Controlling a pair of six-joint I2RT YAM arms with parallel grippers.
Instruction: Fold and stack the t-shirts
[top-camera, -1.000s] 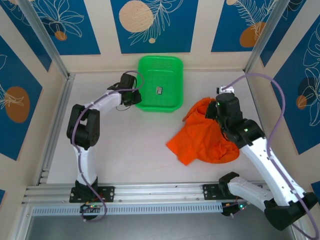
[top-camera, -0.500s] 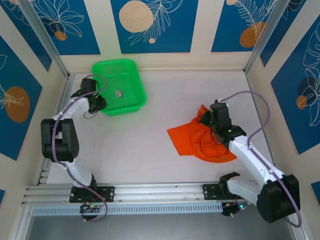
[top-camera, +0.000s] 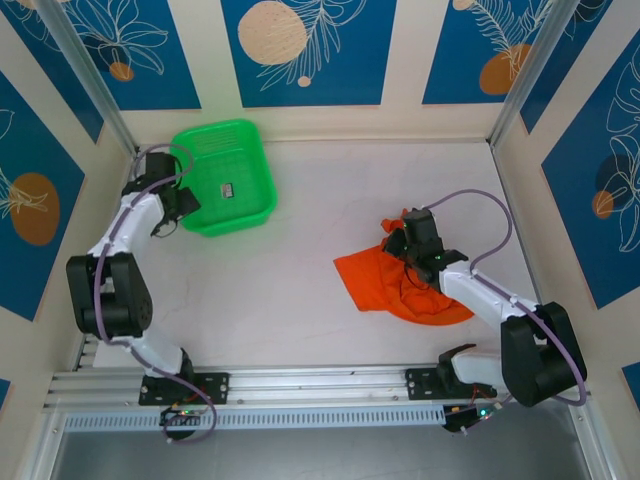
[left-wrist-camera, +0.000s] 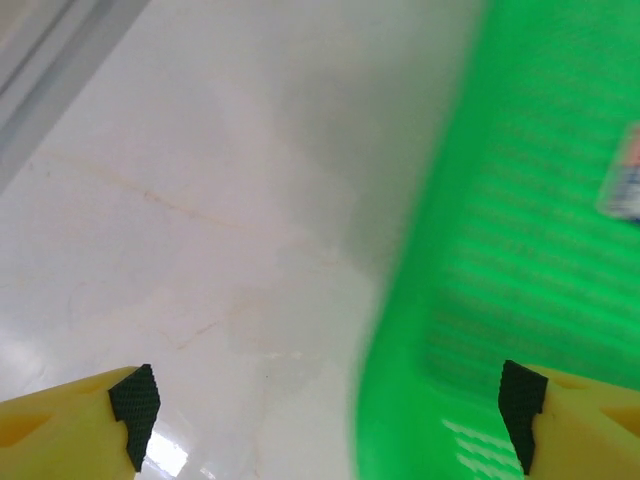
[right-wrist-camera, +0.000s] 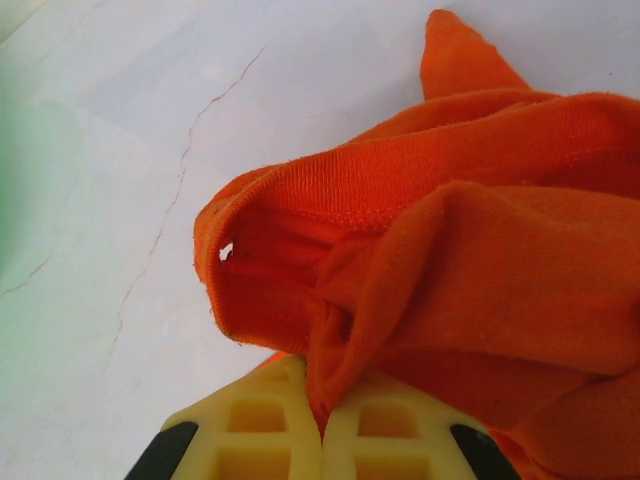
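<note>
While my left gripper (top-camera: 182, 205) hangs with its fingers spread wide at the far left of the table (top-camera: 290, 290), it holds nothing. From the left wrist camera, the left gripper (left-wrist-camera: 328, 400) shows its two yellow fingers (left-wrist-camera: 60, 425) at the bottom corners, well apart. The near wall of the green tray (left-wrist-camera: 500, 300) stands in the gap between them, closer to the right finger. I cannot tell whether either finger touches it. From above, the green tray (top-camera: 215, 126) sits in the far left corner, and a small tag (top-camera: 228, 189) lies on its floor. My right gripper (top-camera: 402, 240) is low over the right side of the table, and its fingers are pressed together. At the wrist, the right gripper (right-wrist-camera: 322, 440) pinches a fold of the orange t-shirt (right-wrist-camera: 480, 270) between its yellow pads. The ribbed hem curls open just beyond them. From above, the t-shirt (top-camera: 385, 285) lies crumpled in a loose heap on the right half of the table, well apart from the tray. One flat corner spreads toward the middle, and the bunched part is lifted at my fingers. Bare pale tabletop lies between the shirt and the tray.
</note>
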